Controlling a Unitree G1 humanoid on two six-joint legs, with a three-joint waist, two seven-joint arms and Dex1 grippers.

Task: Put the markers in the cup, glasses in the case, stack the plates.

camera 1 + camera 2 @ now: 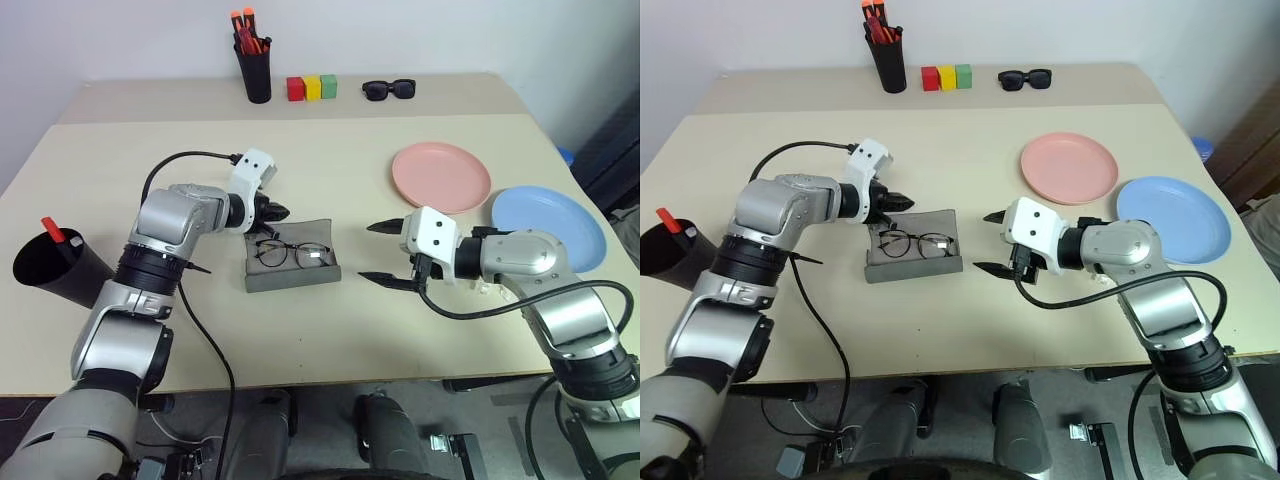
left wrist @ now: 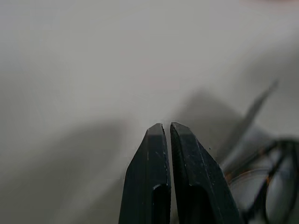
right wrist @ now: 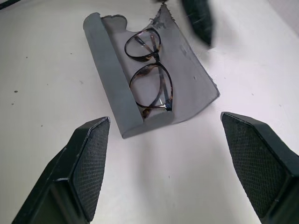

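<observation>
The thin dark wire-frame glasses lie inside the open grey hard-shell case at the table's centre. The left gripper, clenched and empty, hovers at the case's 11 o'clock; the right gripper, spread wide and empty, is at its 3 o'clock. The salmon plastic plate and light-blue plate lie beyond at 2 o'clock, unstacked. The black plastic cup, at 9 o'clock, holds a red marker.
</observation>
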